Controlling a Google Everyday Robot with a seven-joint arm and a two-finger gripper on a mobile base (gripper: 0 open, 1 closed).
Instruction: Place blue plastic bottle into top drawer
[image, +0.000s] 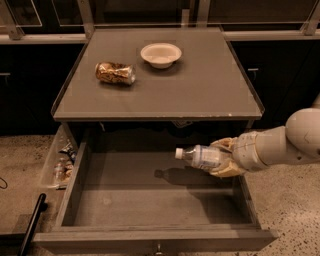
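The blue plastic bottle (201, 156) lies on its side in my gripper (222, 158), white cap pointing left. My gripper is shut on the bottle and holds it inside the open top drawer (150, 200), at its right side, a little above the flat grey bottom. The bottle's shadow falls on the drawer floor just below it. My arm comes in from the right over the drawer's right wall. The drawer's front panel and small knob (159, 247) show at the bottom edge.
On the grey tabletop (200, 90) above the drawer lie a crushed gold can (115, 73) and a white bowl (160, 54). A clear plastic bin of litter (61, 161) hangs left of the drawer. A dark pole (32, 224) leans at lower left.
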